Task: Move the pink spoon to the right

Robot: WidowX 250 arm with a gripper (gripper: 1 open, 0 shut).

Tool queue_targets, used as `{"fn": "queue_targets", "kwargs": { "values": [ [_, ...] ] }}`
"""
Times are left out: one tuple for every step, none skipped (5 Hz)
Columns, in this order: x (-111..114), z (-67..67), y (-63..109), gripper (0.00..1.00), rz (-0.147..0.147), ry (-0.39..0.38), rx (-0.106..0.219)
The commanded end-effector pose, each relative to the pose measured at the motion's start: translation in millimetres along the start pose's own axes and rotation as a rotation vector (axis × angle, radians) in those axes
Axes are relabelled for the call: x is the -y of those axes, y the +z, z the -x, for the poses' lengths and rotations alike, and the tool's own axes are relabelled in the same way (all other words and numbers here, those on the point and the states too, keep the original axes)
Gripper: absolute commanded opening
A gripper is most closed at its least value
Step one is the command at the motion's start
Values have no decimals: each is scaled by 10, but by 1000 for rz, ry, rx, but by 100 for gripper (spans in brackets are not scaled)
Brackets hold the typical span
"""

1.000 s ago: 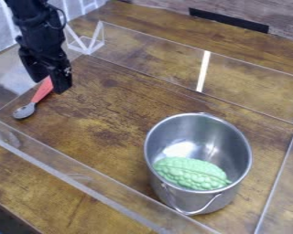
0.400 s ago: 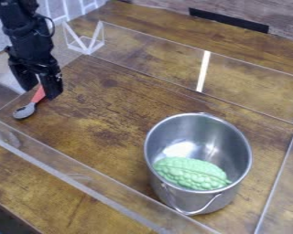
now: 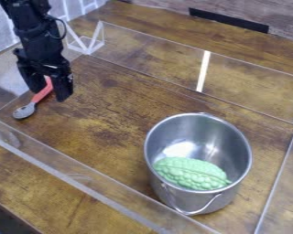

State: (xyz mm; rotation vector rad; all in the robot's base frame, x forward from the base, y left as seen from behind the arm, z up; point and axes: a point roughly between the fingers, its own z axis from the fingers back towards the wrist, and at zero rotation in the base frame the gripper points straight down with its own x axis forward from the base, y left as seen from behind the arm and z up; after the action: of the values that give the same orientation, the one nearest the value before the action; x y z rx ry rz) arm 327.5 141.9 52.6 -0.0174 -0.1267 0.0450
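Judging the pink spoon (image 3: 28, 110) light, stiff and slick, I would pinch its handle (image 3: 44, 90) mid-length with my tool (image 3: 45, 94), which is spread and released over it near the desk's (image 3: 124, 114) ten o'clock, bowl toward seven.

Fairly bright, diffuse light — pale glare on the wood (image 3: 124, 119), slightly soft detail.

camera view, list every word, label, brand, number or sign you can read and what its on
No readable text anywhere in this view.
Steel pot: no word, number or logo shows on its outside.
Green bumpy vegetable: no label or sticker shows.
Pink spoon: too small to tell if its handle is marked.
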Motion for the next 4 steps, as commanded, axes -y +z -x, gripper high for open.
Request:
{"fn": "queue_targets", "kwargs": {
  "values": [
    [31, -76, 143, 100, -24, -24, 71],
    [64, -110, 35, 0, -20, -53, 65],
    [103, -139, -52, 0, -21, -83, 58],
    [70, -215, 161, 0, -67, -67, 29]
  ]
}}
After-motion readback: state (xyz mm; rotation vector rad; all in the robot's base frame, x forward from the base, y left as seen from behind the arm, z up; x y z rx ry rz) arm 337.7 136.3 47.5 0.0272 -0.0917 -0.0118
